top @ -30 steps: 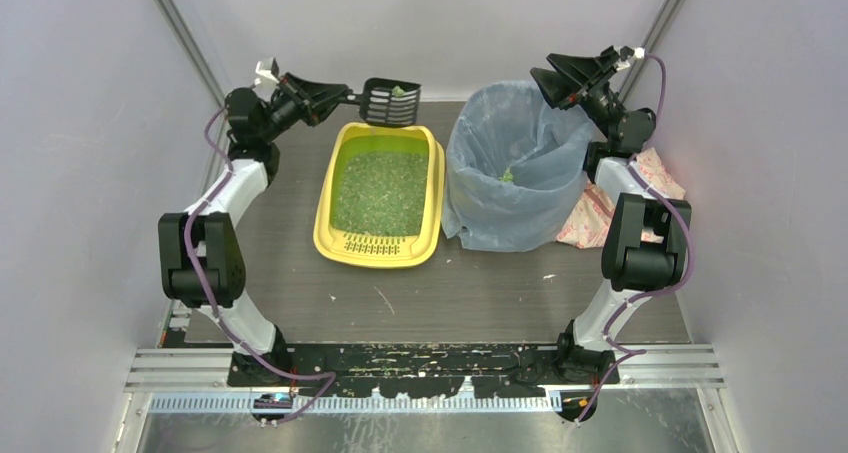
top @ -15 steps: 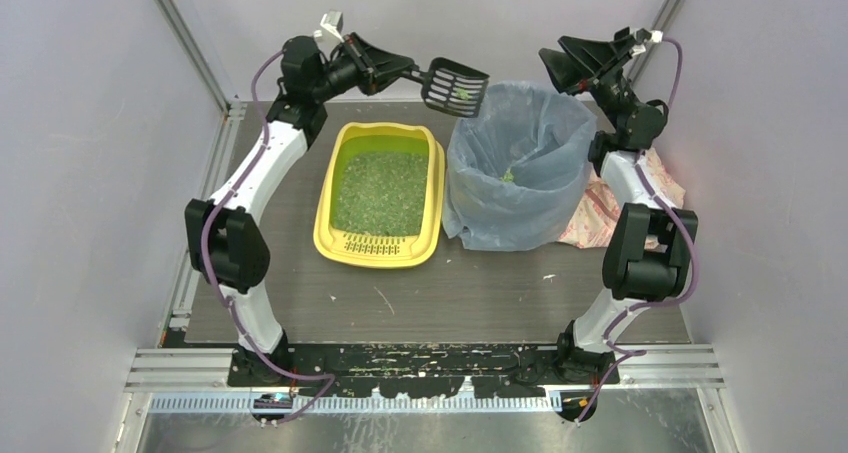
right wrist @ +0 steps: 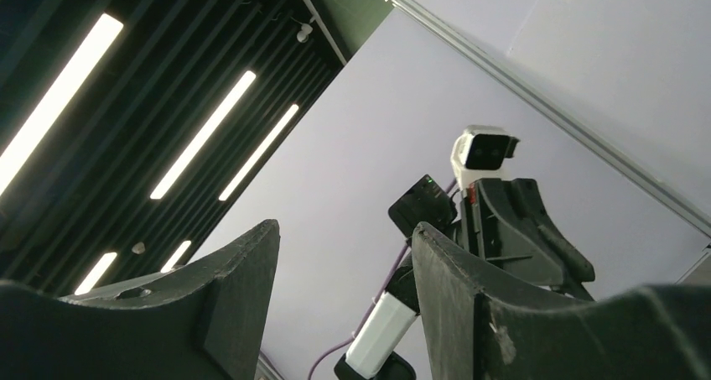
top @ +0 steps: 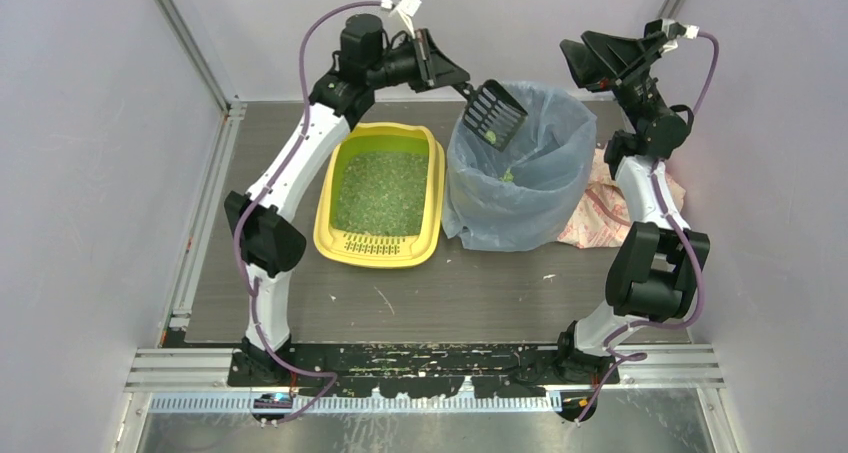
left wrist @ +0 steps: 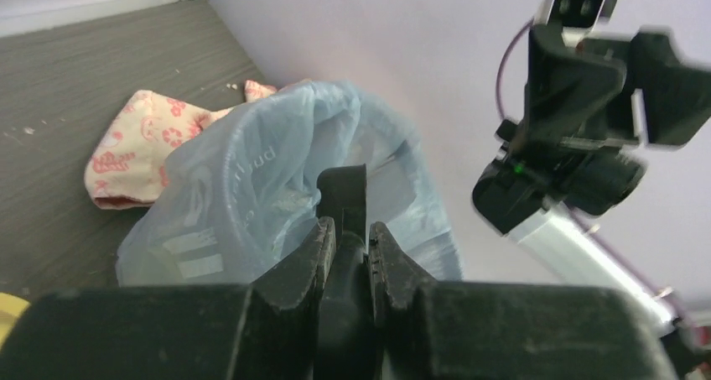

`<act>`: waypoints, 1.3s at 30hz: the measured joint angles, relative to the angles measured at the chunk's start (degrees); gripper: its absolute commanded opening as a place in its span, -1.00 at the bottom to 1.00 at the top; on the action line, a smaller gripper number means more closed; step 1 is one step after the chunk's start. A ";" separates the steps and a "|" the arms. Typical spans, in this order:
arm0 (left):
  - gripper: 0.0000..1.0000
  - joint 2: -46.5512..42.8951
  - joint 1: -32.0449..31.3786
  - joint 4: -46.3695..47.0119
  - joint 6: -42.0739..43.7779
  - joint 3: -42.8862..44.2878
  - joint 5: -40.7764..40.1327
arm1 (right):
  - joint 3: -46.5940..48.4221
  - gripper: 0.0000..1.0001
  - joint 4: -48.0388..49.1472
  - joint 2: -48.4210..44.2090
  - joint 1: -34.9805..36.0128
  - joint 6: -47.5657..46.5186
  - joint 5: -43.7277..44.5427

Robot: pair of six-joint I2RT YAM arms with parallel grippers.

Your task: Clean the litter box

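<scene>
The yellow litter box (top: 338, 235) with green litter and a slotted grate at its near end sits on the table, left of centre. My left gripper (top: 462, 81) is shut on the handle of a black slotted scoop (top: 493, 114), tilted down over the rim of the bin lined with a blue bag (top: 520, 173); green bits cling to the scoop. In the left wrist view the scoop handle (left wrist: 344, 197) sits between my closed fingers (left wrist: 312, 254), above the blue bag (left wrist: 251, 187). My right gripper (top: 575, 58) is open and empty, raised above the bin's far right.
A floral cloth (top: 600, 218) lies on the table right of the bin, also in the left wrist view (left wrist: 138, 149). A green clump (top: 507, 176) lies inside the bag. The enclosure walls stand close on both sides. Small crumbs dot the table in front.
My left arm has swung right from above the litter box's far end to the bin, and the scoop has tipped downward over the bag. My right arm has risen slightly.
</scene>
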 measured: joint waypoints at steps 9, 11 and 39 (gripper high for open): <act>-1.00 -5.51 -8.61 -9.73 27.71 -0.92 -9.88 | -0.85 0.28 -0.07 -0.04 -0.15 0.00 0.00; -1.00 -6.25 -9.53 -11.17 30.40 -0.31 -11.32 | -0.87 0.28 -0.09 -0.04 -0.15 0.00 0.00; -1.00 -23.82 18.51 -0.98 10.60 -16.98 -12.00 | -4.50 0.29 -0.02 1.03 0.35 -0.59 -0.44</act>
